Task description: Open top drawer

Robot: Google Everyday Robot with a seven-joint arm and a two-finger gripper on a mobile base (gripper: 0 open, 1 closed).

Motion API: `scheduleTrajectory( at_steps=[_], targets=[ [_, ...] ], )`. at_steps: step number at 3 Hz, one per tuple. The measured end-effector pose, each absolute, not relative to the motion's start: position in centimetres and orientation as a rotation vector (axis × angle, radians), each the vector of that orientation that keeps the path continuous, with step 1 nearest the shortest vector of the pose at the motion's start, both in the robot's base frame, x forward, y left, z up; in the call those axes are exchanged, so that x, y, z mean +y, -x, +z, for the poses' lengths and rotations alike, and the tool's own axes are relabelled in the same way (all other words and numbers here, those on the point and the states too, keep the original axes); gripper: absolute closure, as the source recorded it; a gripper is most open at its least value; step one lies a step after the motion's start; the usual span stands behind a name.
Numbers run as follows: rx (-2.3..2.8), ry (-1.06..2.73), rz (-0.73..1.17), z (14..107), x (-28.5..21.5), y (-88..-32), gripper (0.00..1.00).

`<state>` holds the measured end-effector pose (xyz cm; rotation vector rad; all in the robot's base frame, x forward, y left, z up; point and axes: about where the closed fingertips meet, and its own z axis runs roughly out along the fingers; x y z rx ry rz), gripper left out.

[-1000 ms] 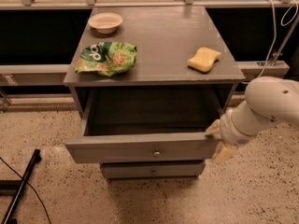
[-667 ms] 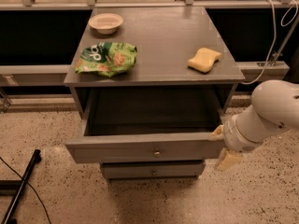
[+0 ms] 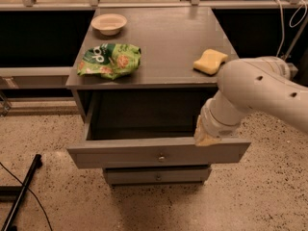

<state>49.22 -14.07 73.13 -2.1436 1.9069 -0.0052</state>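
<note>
The top drawer (image 3: 159, 153) of the grey cabinet is pulled out. Its flat front carries a small round metal knob (image 3: 161, 158), and its deep box shows dark and empty inside. My gripper (image 3: 204, 134) is at the end of the white arm (image 3: 260, 88). It is at the top edge of the drawer front, near its right end and to the right of the knob. The arm reaches in from the right and hides the drawer's right side.
On the cabinet top (image 3: 163, 37) are a small bowl (image 3: 109, 23) at the back left, a green snack bag (image 3: 109, 60) at the front left and a yellow sponge (image 3: 210, 61) at the right. A lower, narrower drawer (image 3: 156, 176) is closed beneath. A black bar (image 3: 21, 194) lies on the floor at the left.
The arm has swung up and left, so the gripper has gone from beside the drawer's right end to its top edge. The drawer stays pulled out.
</note>
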Motion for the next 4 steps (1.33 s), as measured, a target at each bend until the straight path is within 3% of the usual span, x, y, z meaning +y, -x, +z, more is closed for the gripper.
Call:
scheduleTrajectory(
  at_steps=[1, 2, 4],
  targets=[
    [1.888, 2.168, -0.037, 72.4, -9.9, -52.6, 0.89],
    [1.898, 2.156, -0.04, 70.7, -6.3, -56.6, 1.0],
    [2.005, 2.109, 0.038, 65.8, -5.1, -59.6, 1.0]
  ],
)
